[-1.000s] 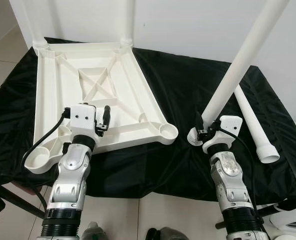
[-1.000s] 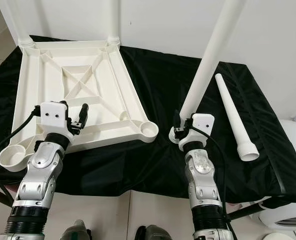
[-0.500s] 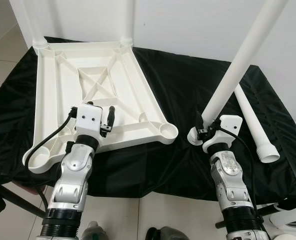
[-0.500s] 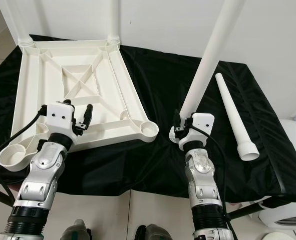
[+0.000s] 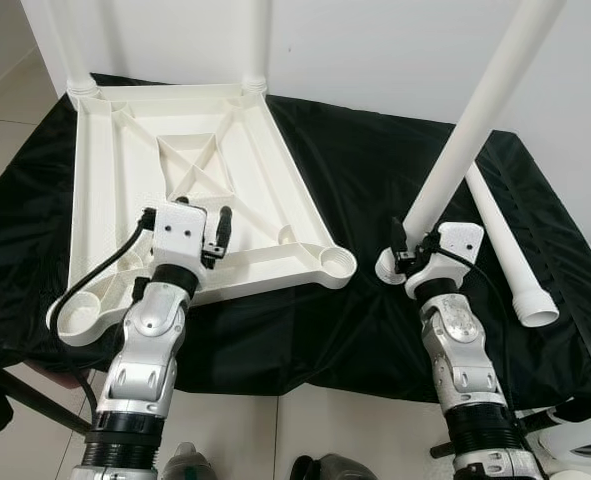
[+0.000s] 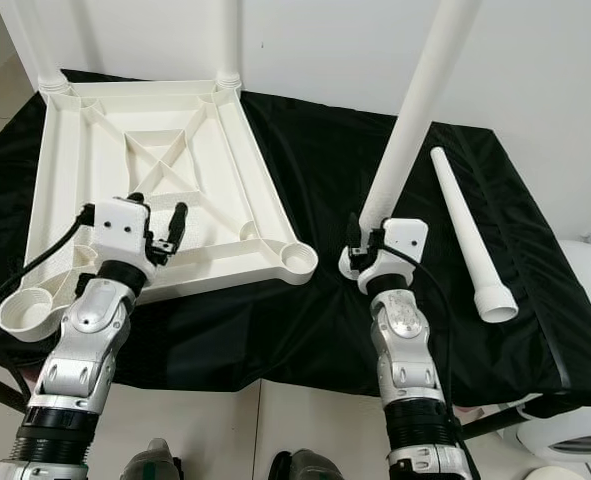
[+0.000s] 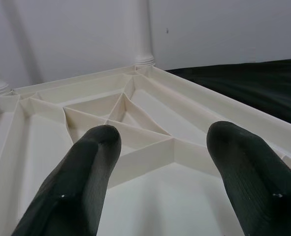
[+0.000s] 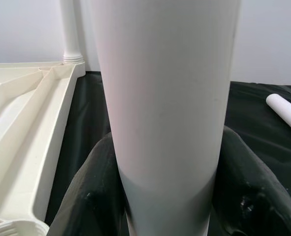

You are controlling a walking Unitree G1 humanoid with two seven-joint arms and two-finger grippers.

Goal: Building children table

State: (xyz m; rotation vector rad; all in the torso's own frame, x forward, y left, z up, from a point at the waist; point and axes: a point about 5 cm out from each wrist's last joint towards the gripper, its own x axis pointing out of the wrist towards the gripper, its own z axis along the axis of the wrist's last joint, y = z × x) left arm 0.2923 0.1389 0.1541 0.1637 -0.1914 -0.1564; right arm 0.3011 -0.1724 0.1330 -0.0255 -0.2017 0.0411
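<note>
The white table top [image 5: 105, 190] lies upside down on a black cloth, with two white legs [image 5: 256, 40] standing in its far corner sockets. Its near right socket [image 5: 333, 263] and near left socket [image 5: 75, 316] are empty. My left gripper [image 5: 220, 228] is open, hovering low over the ribbed underside near the front rim; its fingers [image 7: 81, 182] have nothing between them. My right gripper [image 5: 405, 256] is shut on a long white leg [image 5: 475, 120] near its wide base, holding it upright and leaning right, just right of the near right socket.
Another white leg [image 5: 505, 250] lies on the black cloth [image 5: 375, 170] at the right, wide end toward me. A white wall stands behind the table. The cloth's front edge drops to a tiled floor [image 5: 5, 110].
My left gripper has crept forward and a little right over the table top's underside. My right gripper has lifted the leg's base slightly off the cloth.
</note>
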